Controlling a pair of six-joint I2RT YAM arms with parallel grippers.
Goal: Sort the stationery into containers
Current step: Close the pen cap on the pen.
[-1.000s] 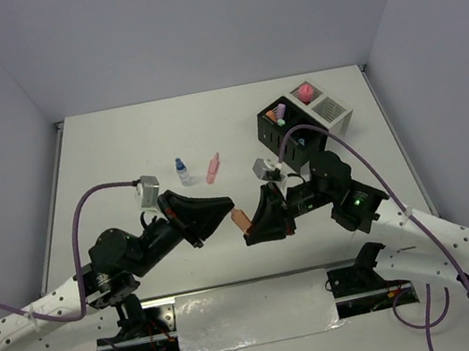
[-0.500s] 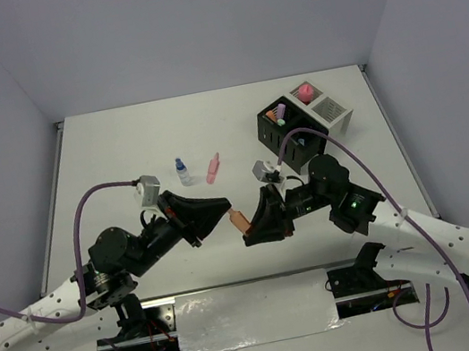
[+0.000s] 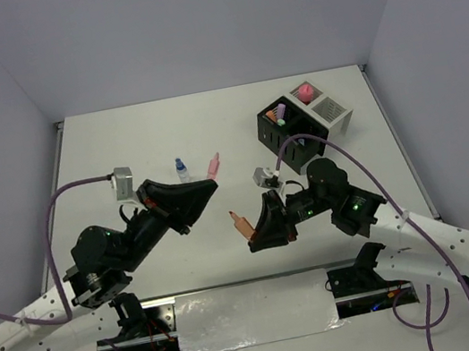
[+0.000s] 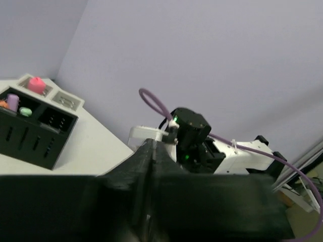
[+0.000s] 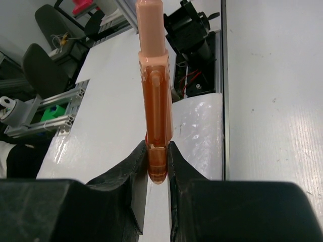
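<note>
My right gripper [image 3: 252,234] is shut on the butt end of an orange highlighter [image 3: 240,222], which sticks out past the fingertips and hangs above the table's near middle. In the right wrist view the highlighter [image 5: 154,101] stands straight up from the gripper [image 5: 157,161]. My left gripper [image 3: 215,186] is shut with nothing in it, raised and apart from the highlighter; its jaws meet in the left wrist view [image 4: 150,146]. A pink highlighter [image 3: 212,167] and a blue-capped bottle [image 3: 182,170] lie on the table. The black container [image 3: 270,139] holds purple and orange items [image 3: 276,114]. The white container [image 3: 333,112] holds a pink item [image 3: 303,91].
The two containers stand side by side at the back right, also seen in the left wrist view as the black box [image 4: 30,136] and white box [image 4: 63,101]. A shiny strip [image 3: 254,313] runs along the near edge between the arm bases. Purple cables loop over both arms.
My left gripper has pulled away from the orange highlighter, up and slightly to the left, and closed fully. The right gripper keeps the highlighter and has shifted slightly.
</note>
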